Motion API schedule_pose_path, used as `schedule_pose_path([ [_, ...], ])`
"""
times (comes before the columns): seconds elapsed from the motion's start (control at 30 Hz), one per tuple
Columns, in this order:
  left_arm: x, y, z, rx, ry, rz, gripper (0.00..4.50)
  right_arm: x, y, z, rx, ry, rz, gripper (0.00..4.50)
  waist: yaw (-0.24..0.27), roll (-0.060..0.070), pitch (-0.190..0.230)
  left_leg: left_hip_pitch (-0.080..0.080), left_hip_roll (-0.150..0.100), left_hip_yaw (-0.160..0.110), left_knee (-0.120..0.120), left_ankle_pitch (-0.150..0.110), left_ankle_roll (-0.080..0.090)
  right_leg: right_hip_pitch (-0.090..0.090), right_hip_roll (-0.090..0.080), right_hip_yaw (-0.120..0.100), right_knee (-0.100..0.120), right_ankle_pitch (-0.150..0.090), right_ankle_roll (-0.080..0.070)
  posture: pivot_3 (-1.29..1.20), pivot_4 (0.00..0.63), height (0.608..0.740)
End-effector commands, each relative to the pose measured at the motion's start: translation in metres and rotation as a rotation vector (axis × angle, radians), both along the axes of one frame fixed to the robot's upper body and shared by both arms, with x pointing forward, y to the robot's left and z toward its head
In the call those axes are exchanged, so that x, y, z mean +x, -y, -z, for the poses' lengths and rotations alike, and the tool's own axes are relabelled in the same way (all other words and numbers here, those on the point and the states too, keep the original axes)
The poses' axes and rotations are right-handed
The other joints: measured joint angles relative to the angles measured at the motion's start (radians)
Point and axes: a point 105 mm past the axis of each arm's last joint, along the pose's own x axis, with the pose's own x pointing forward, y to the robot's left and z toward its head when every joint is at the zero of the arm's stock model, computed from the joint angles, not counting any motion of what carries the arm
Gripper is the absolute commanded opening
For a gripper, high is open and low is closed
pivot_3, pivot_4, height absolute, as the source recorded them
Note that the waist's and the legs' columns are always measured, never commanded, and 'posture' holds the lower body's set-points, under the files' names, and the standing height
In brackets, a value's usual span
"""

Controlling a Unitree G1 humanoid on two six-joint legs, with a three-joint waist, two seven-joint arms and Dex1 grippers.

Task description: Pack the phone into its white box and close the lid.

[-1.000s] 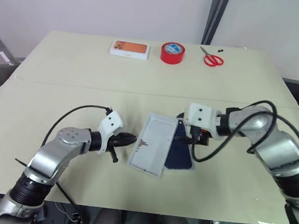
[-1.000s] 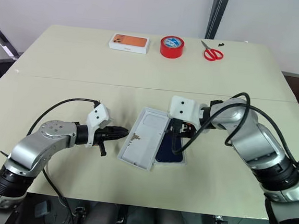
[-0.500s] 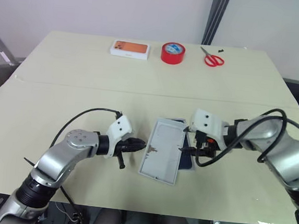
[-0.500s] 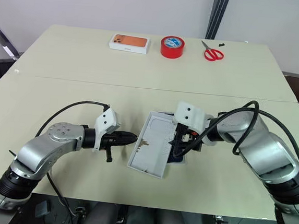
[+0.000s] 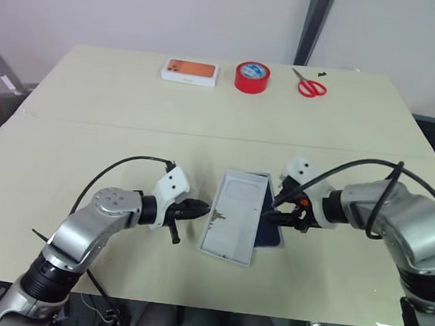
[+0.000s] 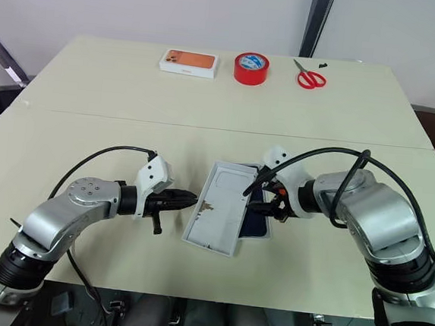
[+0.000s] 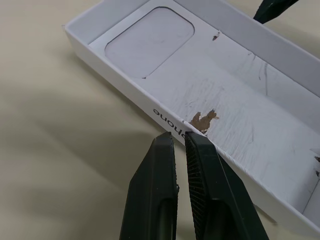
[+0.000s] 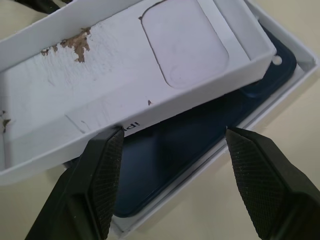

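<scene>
The white box's lid, a shallow tray with a brown-stained floor, lies tilted at mid-table. Its right edge rests over the dark navy phone [image 8: 185, 150]. A shallow white cardboard rim frames the phone and looks like the box's base. My left gripper [image 7: 179, 136] is shut, its tips against the lid's left outer wall by the lettering. My right gripper [image 8: 173, 132] is open and low over the overlap. One finger is in front of the lid's wall, the other over the bare table beyond the phone, and it holds nothing.
Along the table's far edge stand a small orange-topped box [image 5: 189, 71], a red tape roll [image 5: 252, 77] and red scissors [image 5: 309, 86]. A seam [image 5: 91, 124] crosses the table behind the arms. Black cables loop over both forearms.
My right wrist has rolled and the hand has sunk slightly toward the phone. The lid shifted early on. The left gripper has stayed against the lid.
</scene>
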Motion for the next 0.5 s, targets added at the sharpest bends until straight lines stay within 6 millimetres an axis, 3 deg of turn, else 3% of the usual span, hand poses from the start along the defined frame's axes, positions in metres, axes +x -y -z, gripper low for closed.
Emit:
schedule_pose_path([
  [0.03, -0.004, 0.004, -0.009, -0.021, 0.035, 0.026, 0.44, 0.007, 0.004, -0.023, 0.061, 0.048, 0.040, 3.36, -0.002, 0.000, 0.000, 0.000, 0.000, 0.000, 0.000, 0.000, 0.000, 0.000, 0.000, 0.000, 0.000, 0.000, 0.000, 0.00, 0.150, 0.740],
  [0.27, -0.005, 0.008, -0.010, -0.035, 0.037, 0.044, 0.44, 0.002, 0.000, -0.034, 0.166, 0.019, 0.003, 3.36, -0.002, 0.000, 0.000, 0.000, 0.000, 0.000, 0.000, 0.000, 0.000, 0.000, 0.000, 0.000, 0.000, 0.000, 0.000, 0.00, 0.150, 0.740],
  [0.5, -0.009, 0.022, -0.016, -0.067, 0.058, 0.094, 0.44, -0.002, -0.009, -0.012, 0.158, -0.027, 0.035, 3.36, -0.001, 0.000, 0.000, 0.000, 0.000, 0.000, 0.000, 0.000, 0.000, 0.000, 0.000, 0.000, 0.000, 0.000, 0.000, 0.00, 0.150, 0.740],
])
